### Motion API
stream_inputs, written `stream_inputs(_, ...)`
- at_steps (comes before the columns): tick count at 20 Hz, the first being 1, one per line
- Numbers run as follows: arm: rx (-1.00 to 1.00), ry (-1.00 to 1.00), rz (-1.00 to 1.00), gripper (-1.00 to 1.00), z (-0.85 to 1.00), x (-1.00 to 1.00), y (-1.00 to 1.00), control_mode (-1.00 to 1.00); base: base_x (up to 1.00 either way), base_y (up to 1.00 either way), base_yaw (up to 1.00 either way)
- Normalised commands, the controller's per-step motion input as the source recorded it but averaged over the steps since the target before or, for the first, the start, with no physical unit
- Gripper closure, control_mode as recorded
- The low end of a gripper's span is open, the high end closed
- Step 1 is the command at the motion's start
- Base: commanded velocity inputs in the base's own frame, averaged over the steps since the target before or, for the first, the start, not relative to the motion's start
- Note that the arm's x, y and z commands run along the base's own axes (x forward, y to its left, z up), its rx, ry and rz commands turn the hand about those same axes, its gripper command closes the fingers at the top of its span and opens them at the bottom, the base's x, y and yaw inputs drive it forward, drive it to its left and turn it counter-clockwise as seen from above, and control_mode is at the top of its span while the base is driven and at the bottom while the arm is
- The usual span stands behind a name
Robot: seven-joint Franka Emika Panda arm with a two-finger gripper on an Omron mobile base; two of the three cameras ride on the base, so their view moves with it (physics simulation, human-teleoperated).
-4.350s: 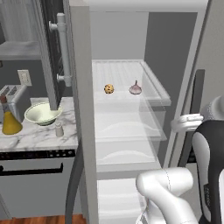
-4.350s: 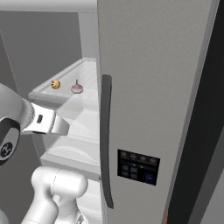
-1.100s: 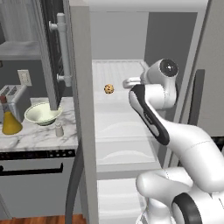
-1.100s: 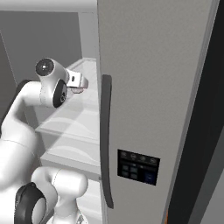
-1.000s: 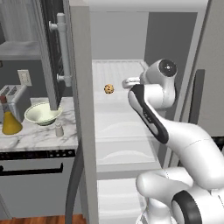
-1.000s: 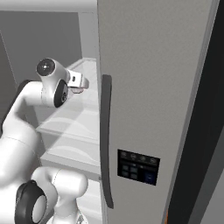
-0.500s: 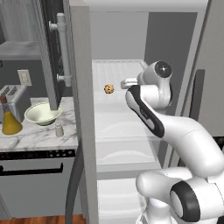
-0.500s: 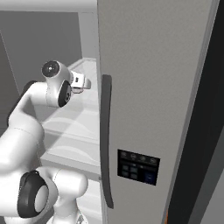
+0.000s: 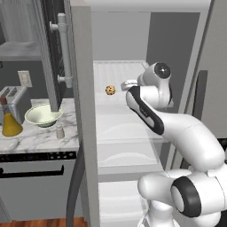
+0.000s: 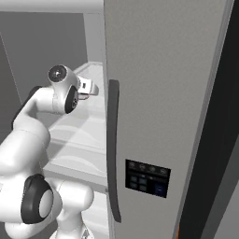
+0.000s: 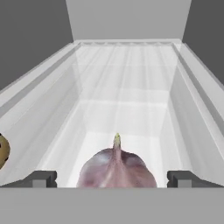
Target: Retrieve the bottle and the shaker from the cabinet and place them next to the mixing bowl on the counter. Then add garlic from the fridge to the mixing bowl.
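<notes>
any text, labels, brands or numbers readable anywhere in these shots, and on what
No readable text in any view.
Control panel on the fridge door: small lit squares, too small and blurred to read as words or numbers.
Dark oven panel under the counter: a row of tiny pale marks, unreadable.
Bottle, shaker, garlic: no labels visible.

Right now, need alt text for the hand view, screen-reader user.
The garlic, a purplish-pink bulb with a pointed tip, sits close up between the two dark fingertips of the open gripper, apart from both. It rests on a white fridge shelf with raised side walls running back to a grey rear wall; a tan cookie peeks in at the left edge.
</notes>
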Motion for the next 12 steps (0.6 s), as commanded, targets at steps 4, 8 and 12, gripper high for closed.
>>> stream_inputs(4, 0.00, 0.08, 0.00, -1.00, -0.02, 0.04, 0.00, -1.00, 0.00, 0.00, 0.00)
stream_inputs(8, 0.00, 0.07, 0.00, -1.00, -0.06, 0.07, 0.00, -1.00, 0.00, 0.00, 0.00)
stream_inputs(12, 0.00, 0.07, 0.00, -1.00, -0.09, 0.04, 0.00, -1.00, 0.00, 0.00, 0.00)
